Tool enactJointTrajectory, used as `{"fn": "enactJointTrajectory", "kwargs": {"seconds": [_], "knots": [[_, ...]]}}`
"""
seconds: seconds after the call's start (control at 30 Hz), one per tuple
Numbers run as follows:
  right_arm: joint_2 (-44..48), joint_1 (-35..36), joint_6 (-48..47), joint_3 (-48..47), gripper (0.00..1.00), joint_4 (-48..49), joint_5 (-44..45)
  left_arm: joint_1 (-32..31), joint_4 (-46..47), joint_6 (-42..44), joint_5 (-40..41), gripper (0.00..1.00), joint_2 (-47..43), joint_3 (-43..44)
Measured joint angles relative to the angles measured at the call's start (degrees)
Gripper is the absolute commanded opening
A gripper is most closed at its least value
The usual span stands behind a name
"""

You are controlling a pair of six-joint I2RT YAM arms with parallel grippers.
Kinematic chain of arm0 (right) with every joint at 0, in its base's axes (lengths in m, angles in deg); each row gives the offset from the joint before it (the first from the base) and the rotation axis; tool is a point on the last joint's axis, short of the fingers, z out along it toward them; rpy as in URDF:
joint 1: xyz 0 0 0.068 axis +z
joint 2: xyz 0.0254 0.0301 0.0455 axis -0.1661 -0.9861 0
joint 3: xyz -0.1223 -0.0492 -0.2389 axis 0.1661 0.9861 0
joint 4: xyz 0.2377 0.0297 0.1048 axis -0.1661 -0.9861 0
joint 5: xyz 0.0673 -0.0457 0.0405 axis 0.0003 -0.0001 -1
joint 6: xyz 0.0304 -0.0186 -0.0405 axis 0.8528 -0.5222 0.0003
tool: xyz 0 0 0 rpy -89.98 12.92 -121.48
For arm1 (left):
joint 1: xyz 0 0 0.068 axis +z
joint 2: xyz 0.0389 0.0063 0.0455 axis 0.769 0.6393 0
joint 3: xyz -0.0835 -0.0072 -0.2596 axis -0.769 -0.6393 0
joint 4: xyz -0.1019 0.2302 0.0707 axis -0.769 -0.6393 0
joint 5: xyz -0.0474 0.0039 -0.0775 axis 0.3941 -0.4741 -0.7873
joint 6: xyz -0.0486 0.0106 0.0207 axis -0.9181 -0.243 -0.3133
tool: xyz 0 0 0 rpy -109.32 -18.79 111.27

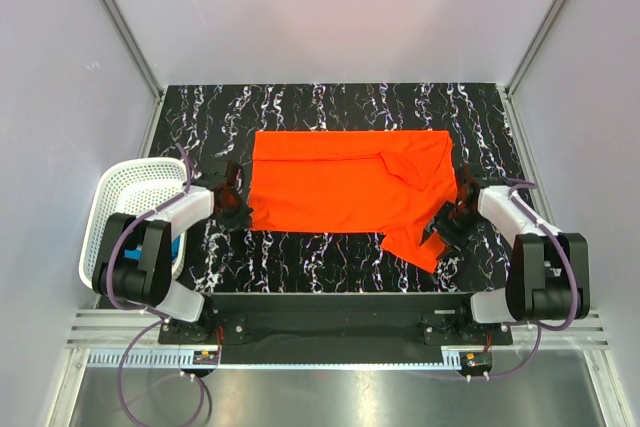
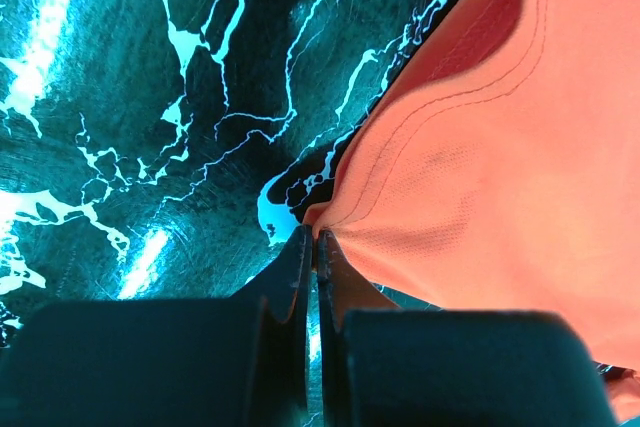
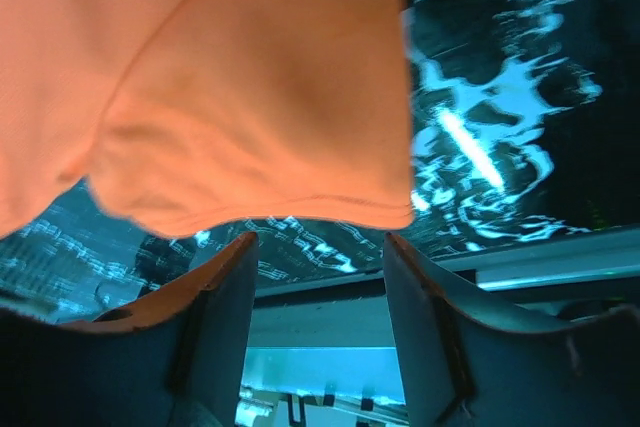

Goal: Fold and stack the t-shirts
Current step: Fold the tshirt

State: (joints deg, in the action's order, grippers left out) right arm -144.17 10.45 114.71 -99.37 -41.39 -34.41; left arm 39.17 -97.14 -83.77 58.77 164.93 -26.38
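Looking down on the table [image 1: 300, 247], I am counting one orange shirt [image 1: 330, 182], one white basket [image 1: 125, 197], two arms and two grippers.

The basket is sitting on the table, by its edge at about 8 o'clock, beside the left arm [image 1: 150, 257]. A scrap of blue cloth [image 1: 181, 247] is showing inside it; the arm is hiding most of it, so I cannot tell how it is lying.

The orange shirt is lying spread across the middle of the black, white-veined table, mostly flat. A fold is running across its 3 o'clock side, and one flap is sticking out toward 5 o'clock, past the shirt's near edge.

The left gripper [image 2: 316, 239] is sitting at the shirt's 8 o'clock corner. Its fingers are pressing together with no gap, and they are pinching the very tip of the hem there, with the cloth fanning away from that point.

The right gripper [image 3: 320, 247] is sitting at the 5 o'clock flap. Its fingers are standing well apart, and the flap's hemmed edge is hanging just in front of the fingertips, not between them, so nothing is being held on that side. Both grippers are working low over the tabletop, one at each near corner of the shirt.
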Motion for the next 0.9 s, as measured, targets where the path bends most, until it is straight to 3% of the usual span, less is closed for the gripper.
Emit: {"fn": "enactJointTrajectory", "kwargs": {"seconds": [0.37,0.67,0.9], "knots": [[-0.3,-5.7,2.3,3.9,0.58,2.8,5.7,0.2,0.1,0.7,-1.2,0.0,1.1,0.9],[-0.4,-5.7,3.9,6.7,0.46,9.1,5.5,0.2,0.3,1.0,-2.4,0.0,2.0,1.6],[-1.4,-5.9,6.2,6.6,0.26,9.0,5.4,0.2,0.3,1.1,-2.5,0.0,2.0,1.6]]}}
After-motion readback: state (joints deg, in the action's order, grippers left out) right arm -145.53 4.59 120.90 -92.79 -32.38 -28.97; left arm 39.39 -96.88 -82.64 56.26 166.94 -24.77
